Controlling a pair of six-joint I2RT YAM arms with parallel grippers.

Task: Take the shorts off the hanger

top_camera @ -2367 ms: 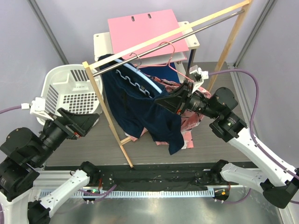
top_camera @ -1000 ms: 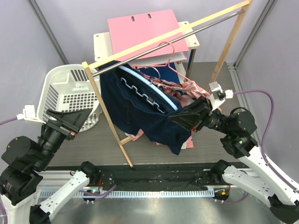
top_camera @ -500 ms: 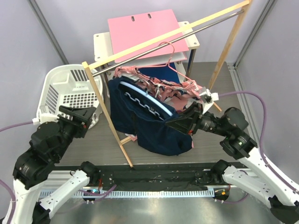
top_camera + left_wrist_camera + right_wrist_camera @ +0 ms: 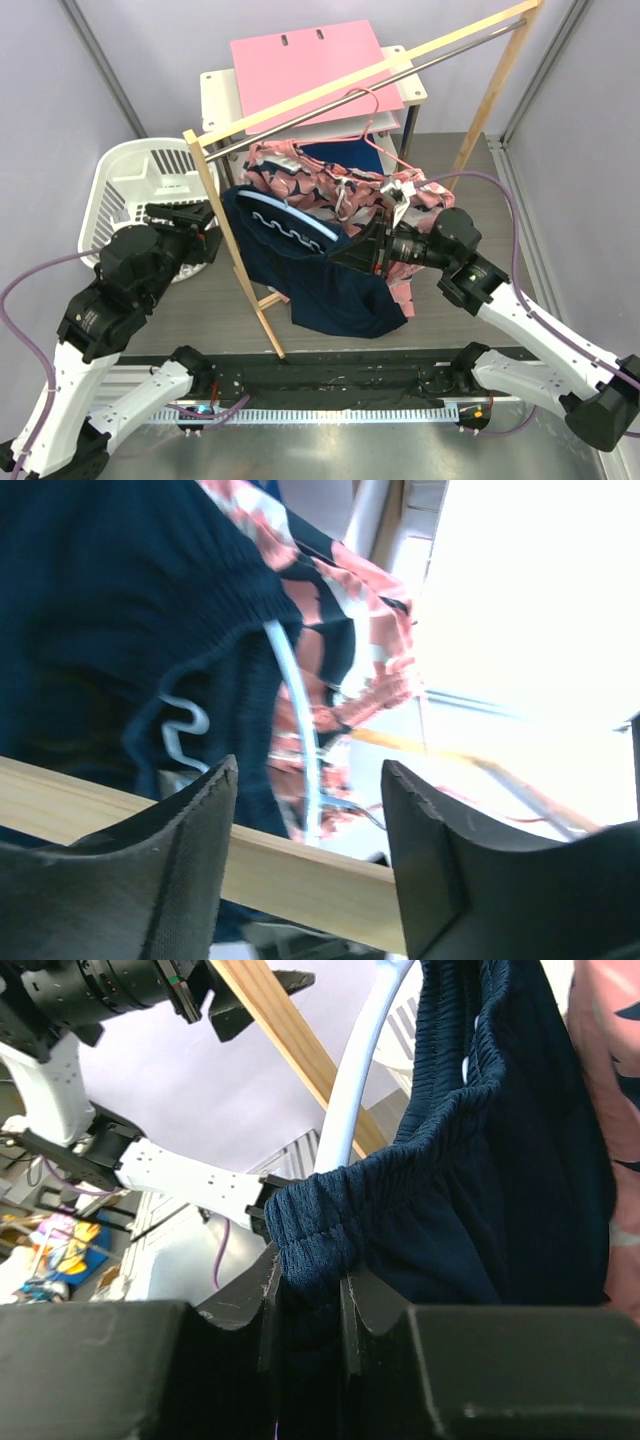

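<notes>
The navy shorts [image 4: 335, 290] are on a white hanger [image 4: 290, 224] that is off the rack's metal rail. My right gripper [image 4: 345, 258] is shut on their elastic waistband [image 4: 310, 1235] at the hanger's right end; the white hanger [image 4: 355, 1090] rises just above it. The salmon printed shorts [image 4: 300, 178] hang behind on a pink wire hanger [image 4: 366, 122]. My left gripper [image 4: 205, 238] is open and empty, just left of the wooden post. In the left wrist view its jaws [image 4: 305, 790] stand wide apart, with the navy shorts [image 4: 100, 630], white hanger [image 4: 298, 730] and printed shorts [image 4: 345, 630] beyond.
The wooden rack post [image 4: 236, 255] stands between my left gripper and the shorts, and crosses the left wrist view [image 4: 300, 875]. A white laundry basket [image 4: 125, 185] sits at the left. A pink board [image 4: 310, 58] lies on a white stand behind the rack.
My right gripper has moved down holding the navy waistband, and the navy shorts have dropped lower, uncovering the printed shorts. My left arm has come down and swung right, up to the post.
</notes>
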